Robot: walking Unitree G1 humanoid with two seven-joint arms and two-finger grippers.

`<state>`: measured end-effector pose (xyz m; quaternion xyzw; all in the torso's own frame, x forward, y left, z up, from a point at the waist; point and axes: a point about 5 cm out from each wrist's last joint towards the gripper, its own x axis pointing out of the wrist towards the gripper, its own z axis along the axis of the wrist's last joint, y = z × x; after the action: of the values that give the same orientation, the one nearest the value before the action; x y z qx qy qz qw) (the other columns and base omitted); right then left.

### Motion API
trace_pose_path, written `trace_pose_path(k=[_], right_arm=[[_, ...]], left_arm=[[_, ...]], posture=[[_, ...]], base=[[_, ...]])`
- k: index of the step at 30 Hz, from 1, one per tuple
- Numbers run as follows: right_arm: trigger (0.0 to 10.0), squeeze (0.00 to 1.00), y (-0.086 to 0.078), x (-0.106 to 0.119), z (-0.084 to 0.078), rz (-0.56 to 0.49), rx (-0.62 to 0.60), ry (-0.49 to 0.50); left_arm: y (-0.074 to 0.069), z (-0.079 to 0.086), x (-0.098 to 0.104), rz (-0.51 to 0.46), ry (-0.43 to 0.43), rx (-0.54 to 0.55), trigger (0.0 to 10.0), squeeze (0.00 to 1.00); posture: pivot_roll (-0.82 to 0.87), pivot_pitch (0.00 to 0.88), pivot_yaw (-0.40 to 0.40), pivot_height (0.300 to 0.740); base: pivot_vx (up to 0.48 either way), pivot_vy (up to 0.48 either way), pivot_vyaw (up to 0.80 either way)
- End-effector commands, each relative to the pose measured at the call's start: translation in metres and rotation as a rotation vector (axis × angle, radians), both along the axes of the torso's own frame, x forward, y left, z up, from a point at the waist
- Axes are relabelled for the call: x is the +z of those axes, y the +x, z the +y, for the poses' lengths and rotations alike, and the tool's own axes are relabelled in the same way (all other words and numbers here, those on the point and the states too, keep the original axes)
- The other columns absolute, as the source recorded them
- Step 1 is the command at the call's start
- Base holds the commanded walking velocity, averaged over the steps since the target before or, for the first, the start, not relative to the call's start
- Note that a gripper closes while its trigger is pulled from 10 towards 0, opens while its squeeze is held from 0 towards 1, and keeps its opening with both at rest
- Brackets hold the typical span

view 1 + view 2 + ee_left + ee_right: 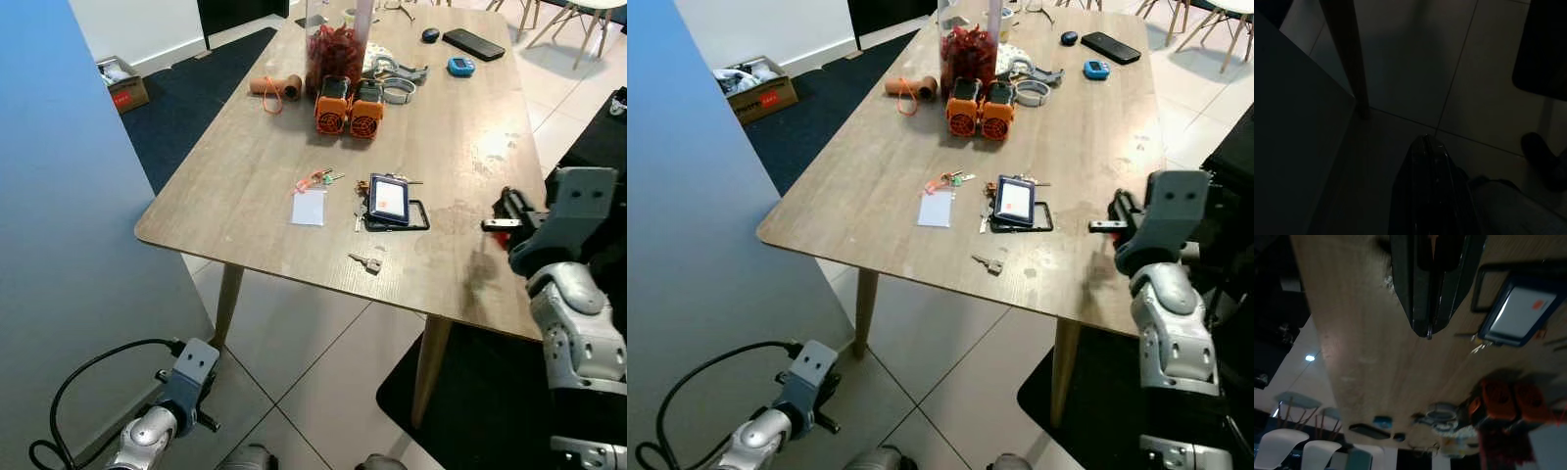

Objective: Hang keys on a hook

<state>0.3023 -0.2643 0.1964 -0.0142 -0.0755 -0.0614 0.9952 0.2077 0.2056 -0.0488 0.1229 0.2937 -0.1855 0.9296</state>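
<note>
A small silver key (367, 262) lies near the front edge of the wooden table (245, 196). Further in, a bunch of keys with red and green tags (318, 179) rests above a white card (309, 208). A third set of keys (361, 187) lies beside a badge holder (389, 199). My right gripper (493, 223) hovers just over the table's right side, level with the badge holder; its fingers (1428, 328) are shut with nothing between them. My left gripper (1426, 139) hangs shut low over the tiled floor by the table leg (1347, 54).
Two orange fans (348, 108), a jar of red things (336, 49), a cardboard tube (275, 86), a phone (473, 43) and small items crowd the table's far end. A blue panel (59, 196) stands close on my left. A box (122, 83) sits on the dark rug (206, 98).
</note>
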Motion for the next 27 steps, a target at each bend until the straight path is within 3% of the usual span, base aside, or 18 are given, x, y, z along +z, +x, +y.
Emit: trace_pose_path(k=[1,6,12,13,15,16,17,18,27], right_arm=[[0.0,0.00,-0.001,0.008,-0.007,-0.043,-0.022,0.006],[0.0,0.00,-0.002,0.008,-0.010,-0.053,-0.036,0.015],[0.0,0.00,0.001,0.002,0.001,-0.018,0.015,0.014],[0.8,0.00,0.002,-0.004,0.005,0.019,0.043,-0.004],[0.8,0.00,0.002,-0.007,0.007,0.045,0.061,-0.016],[4.2,0.00,0.003,-0.012,0.011,0.072,0.082,-0.038],[8.5,0.00,0.004,-0.016,0.017,0.090,0.108,-0.047],[10.0,0.00,0.005,-0.018,0.022,0.099,0.135,-0.049],[10.0,0.00,0.008,-0.025,0.052,0.112,0.268,-0.049]], left_arm=[[-0.006,0.005,-0.003,0.030,0.020,-0.008,10.0,0.00],[-0.007,0.003,-0.004,0.033,0.020,-0.013,10.0,0.00],[-0.007,0.002,-0.005,0.035,0.020,-0.017,10.0,0.00],[-0.006,0.001,-0.005,0.035,0.021,-0.017,10.0,0.00],[-0.006,0.001,-0.005,0.035,0.021,-0.018,10.0,0.00],[-0.005,0.001,-0.004,0.037,0.022,-0.018,10.0,0.00],[-0.005,0.001,-0.004,0.039,0.023,-0.018,10.0,0.00],[-0.004,0.001,-0.004,0.041,0.025,-0.017,10.0,0.00],[-0.004,0.002,-0.005,0.049,0.030,-0.014,10.0,0.00]], posture=[[0.05,0.101,0.012,0.740],[0.05,0.101,0.012,0.740],[0.05,0.101,0.014,0.740],[0.05,0.101,0.015,0.740],[0.05,0.101,0.015,0.740],[0.05,0.102,0.016,0.740],[0.05,0.102,0.016,0.740],[0.05,0.102,0.016,0.740],[0.05,0.103,0.018,0.740]], base=[[0.000,0.000,0.00],[0.000,0.000,0.00],[0.000,0.000,0.00],[0.000,0.000,0.00],[0.000,0.000,0.00],[0.000,0.000,0.00],[0.000,0.000,0.00],[0.000,0.000,0.00],[0.000,0.000,0.00]])
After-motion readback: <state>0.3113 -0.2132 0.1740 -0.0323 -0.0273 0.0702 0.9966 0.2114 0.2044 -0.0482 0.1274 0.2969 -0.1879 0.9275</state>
